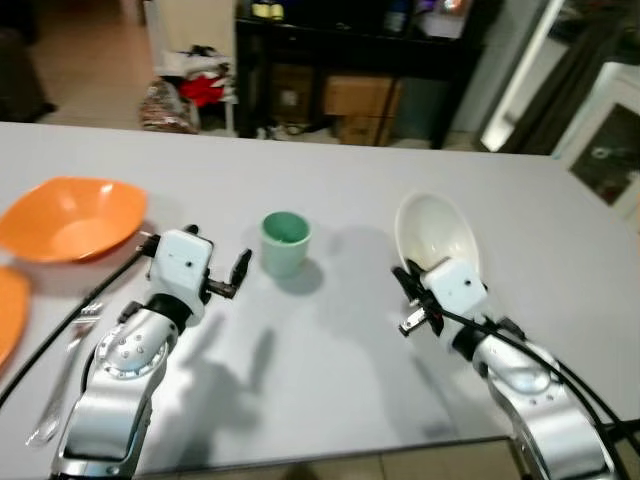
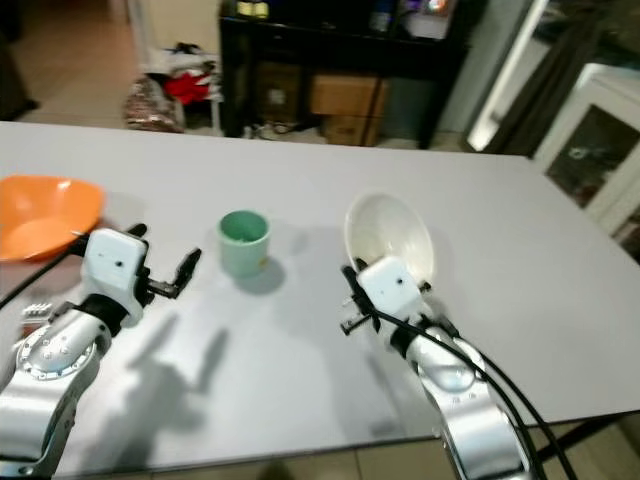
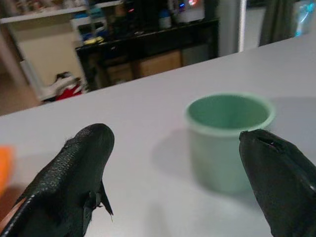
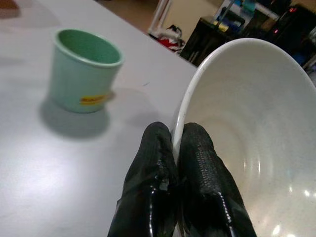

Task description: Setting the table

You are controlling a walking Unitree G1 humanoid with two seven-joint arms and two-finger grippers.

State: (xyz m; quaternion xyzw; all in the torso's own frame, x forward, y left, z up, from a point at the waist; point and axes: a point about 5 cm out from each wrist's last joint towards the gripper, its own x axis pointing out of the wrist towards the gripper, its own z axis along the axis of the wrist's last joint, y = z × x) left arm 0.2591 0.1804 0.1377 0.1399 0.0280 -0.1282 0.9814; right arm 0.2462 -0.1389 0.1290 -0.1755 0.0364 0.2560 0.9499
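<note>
Standing on the grey tabletop (image 1: pixel 330 200), the small mint-green ceramic cup (image 1: pixel 285 242) is upright, its open mouth facing up, so its long axis runs vertically. It lies ahead and to the right of the left gripper (image 3: pixel 177 173), whose two black fingers (image 3: pixel 74 168) are spread wide apart with nothing between them; the wrist view shows the cup off to the right, partly behind the right finger, near but not yet touched. From the head views, the left gripper sits just beside the cup on the robot's left, fingers pointing just left of it.

The right gripper (image 4: pixel 180 163) is pinched on the rim of the white round ceramic bowl (image 1: pixel 435 232), one finger inside the wall and one outside. The bowl is tipped up on edge, to the cup's right and apart from it.

At the robot's far left lie an orange shallow bowl (image 1: pixel 72 216), the edge of an orange plate (image 1: pixel 10 310) and a silver metal fork (image 1: pixel 70 360).

Judged from this layout, the left arm is the nearer and the only free one for the cup; a short reach forward and to the right would bring the fingers around its sides. A careless approach could nudge the cup over.
</note>
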